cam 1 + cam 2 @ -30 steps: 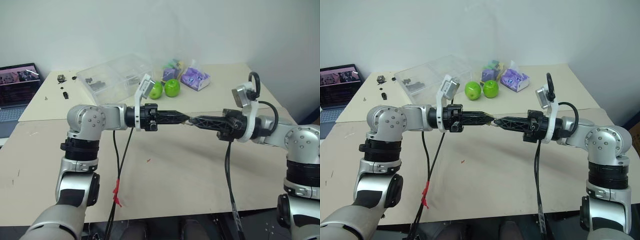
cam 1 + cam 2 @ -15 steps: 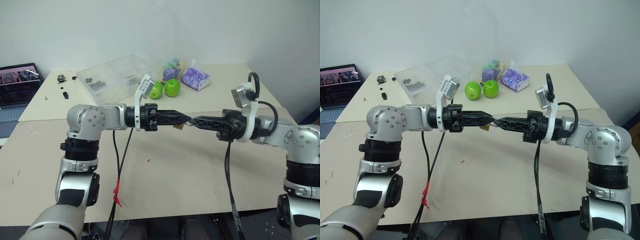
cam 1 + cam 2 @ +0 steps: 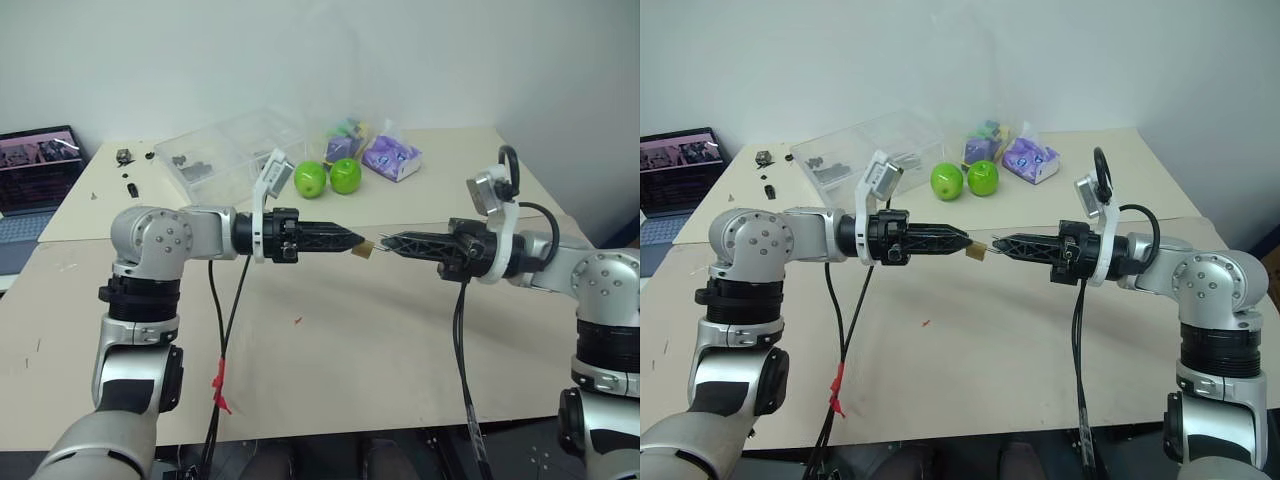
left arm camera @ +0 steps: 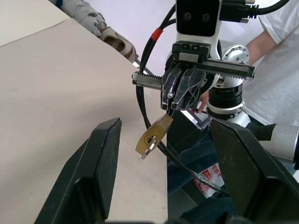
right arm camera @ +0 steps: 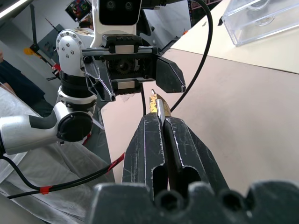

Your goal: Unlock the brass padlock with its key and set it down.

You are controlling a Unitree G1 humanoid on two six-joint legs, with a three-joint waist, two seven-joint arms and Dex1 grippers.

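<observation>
The brass padlock [image 4: 152, 137] hangs tilted in the air between my two grippers, above the beige table [image 3: 350, 350]. My right gripper [image 3: 386, 240] is shut on its upper end, and the silvery shackle shows between the padlock's body and the fingertips. A silvery loop, the key [image 4: 146, 152], shows at the padlock's lower end. My left gripper [image 3: 353, 240] points level at the padlock [image 3: 977, 250] from the left. It stands open with its fingers [image 4: 100, 172] spread on either side, and nothing is between them.
Two green apples [image 3: 328, 178], a clear plastic box [image 3: 225, 150] and a purple bag [image 3: 391, 156] lie on the far table. A laptop [image 3: 35, 180] stands at the far left. A red speck [image 3: 297, 321] marks the near table. Cables hang under both arms. A person [image 4: 275, 60] stands beyond my right arm.
My left gripper has opened and drawn back a little to the left, off the padlock. The padlock now hangs from my right gripper alone, which has kept still.
</observation>
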